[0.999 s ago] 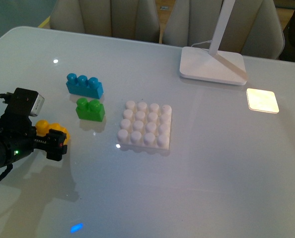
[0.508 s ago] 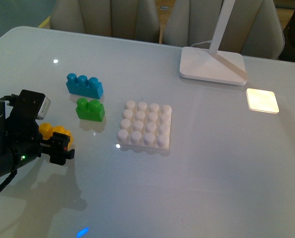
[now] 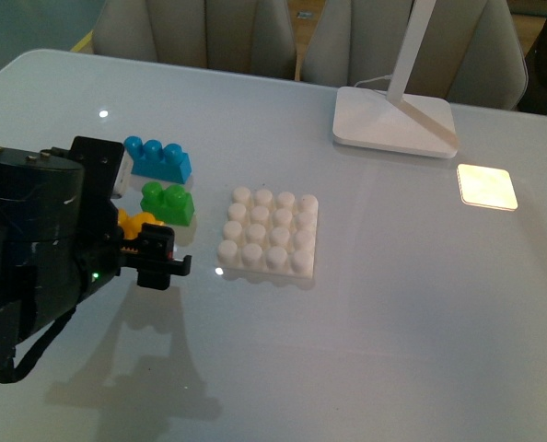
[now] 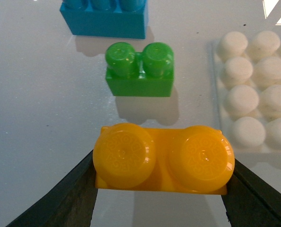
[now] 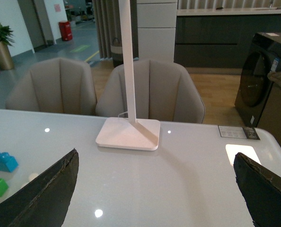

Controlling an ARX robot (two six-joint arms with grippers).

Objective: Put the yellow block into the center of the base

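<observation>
My left gripper [image 3: 145,239] is shut on the yellow block [image 4: 162,158], a two-stud orange-yellow brick held by its ends above the table. In the front view only part of the yellow block [image 3: 133,222] shows beside the black arm, just in front of the green brick [image 3: 168,203]. The base [image 3: 269,233], a white square plate with a grid of studs, lies to the right of the held block, apart from it. An edge of the base [image 4: 254,94] shows in the left wrist view. My right gripper [image 5: 155,156] is open over bare table, holding nothing.
A blue three-stud brick [image 3: 157,158] sits behind the green brick [image 4: 140,71]. A white lamp foot [image 3: 395,121] with its stem stands at the back right, and a bright light patch [image 3: 486,187] lies beside it. Chairs stand beyond the table's far edge.
My left arm has risen and moved right with the yellow block, from the table's left side to just in front of the green brick, closer to the base.
</observation>
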